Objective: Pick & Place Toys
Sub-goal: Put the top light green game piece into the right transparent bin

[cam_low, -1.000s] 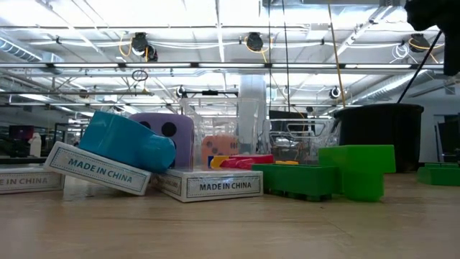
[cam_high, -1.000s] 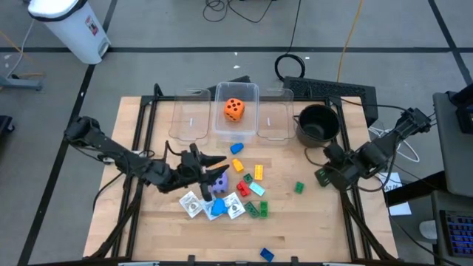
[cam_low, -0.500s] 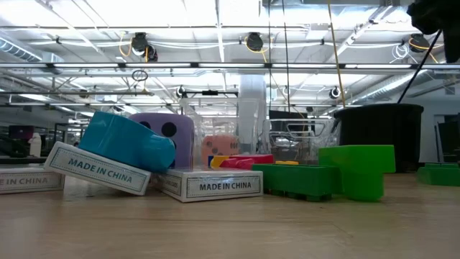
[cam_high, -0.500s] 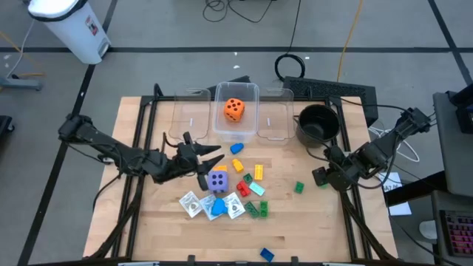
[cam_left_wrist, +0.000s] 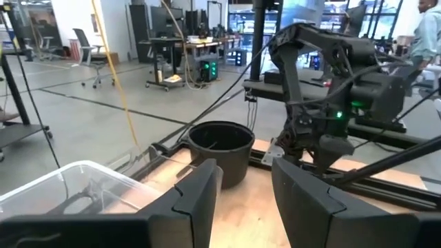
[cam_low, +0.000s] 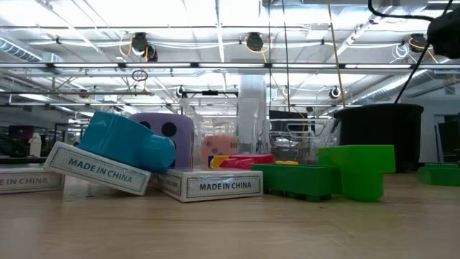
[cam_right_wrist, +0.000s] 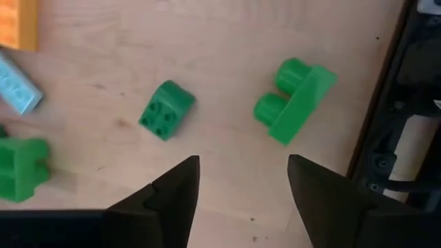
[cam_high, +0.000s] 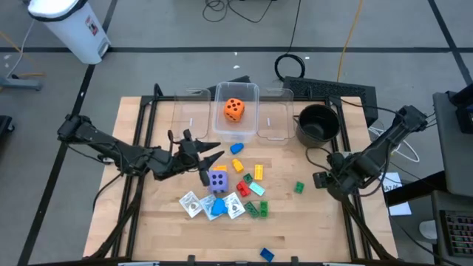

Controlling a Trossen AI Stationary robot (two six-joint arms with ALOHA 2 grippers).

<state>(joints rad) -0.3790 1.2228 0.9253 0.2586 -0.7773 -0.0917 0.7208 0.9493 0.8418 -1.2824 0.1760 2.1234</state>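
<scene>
You have one orange foam die (cam_high: pixel 234 108) in the middle clear plastic bin (cam_high: pixel 250 94); the rest lie loose. Your right gripper (cam_right_wrist: pixel 238 180), fingers spread and empty, hovers over a green plastic brick (cam_right_wrist: pixel 295 100). Your left gripper (cam_high: pixel 211 154) holds nothing, fingers slightly parted, purple foam die (cam_high: pixel 218 180) just beside it.

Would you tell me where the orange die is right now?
In the high view, the orange die sits inside the middle clear bin, at the table's far edge.

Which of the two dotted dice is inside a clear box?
The orange die. It sits in the middle clear bin at the table's far edge, while the purple die lies on the wood among the bricks.
</scene>
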